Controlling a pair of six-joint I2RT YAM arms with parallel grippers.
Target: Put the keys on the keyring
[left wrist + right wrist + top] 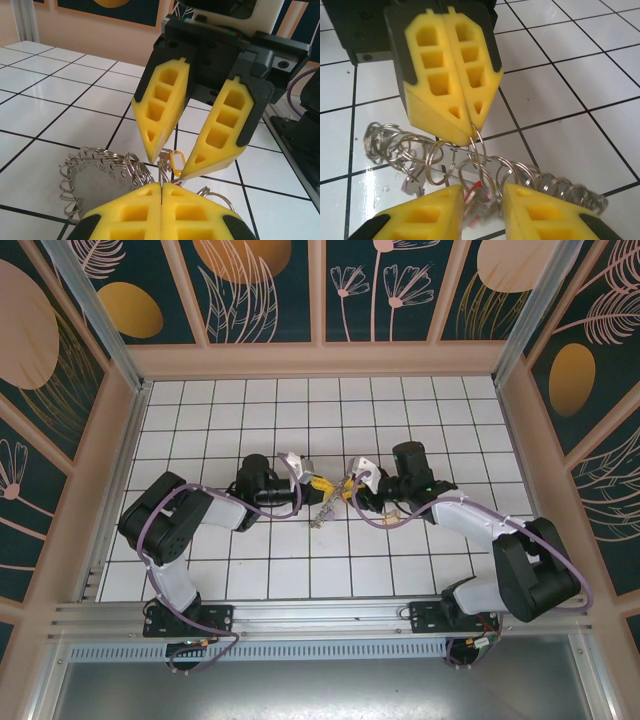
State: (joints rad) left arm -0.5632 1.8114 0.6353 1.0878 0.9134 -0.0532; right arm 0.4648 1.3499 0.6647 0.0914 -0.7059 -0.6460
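Observation:
The keyring (pixel 95 177) is a grey numbered disc fringed with many silver split rings (pixel 545 182); it hangs low over the white tiles (pixel 320 517). My left gripper (pixel 162 186) is shut, pinching one thin ring of it at its tips (pixel 471 135). Facing it, my right gripper (pixel 483 189) has its jaws partly closed. The keys (pixel 178 162), a small silver key with a bit of red, sit between its tips. In the right wrist view the keys (pixel 477 192) are a red blur. Both grippers meet mid-table (pixel 335 487).
The white tiled floor (pixel 400 410) is bounded by a beige ledge and patterned walls (pixel 320 300) on three sides. A metal rail (pixel 320 615) runs along the near edge by the arm bases. Purple cables loop off both arms.

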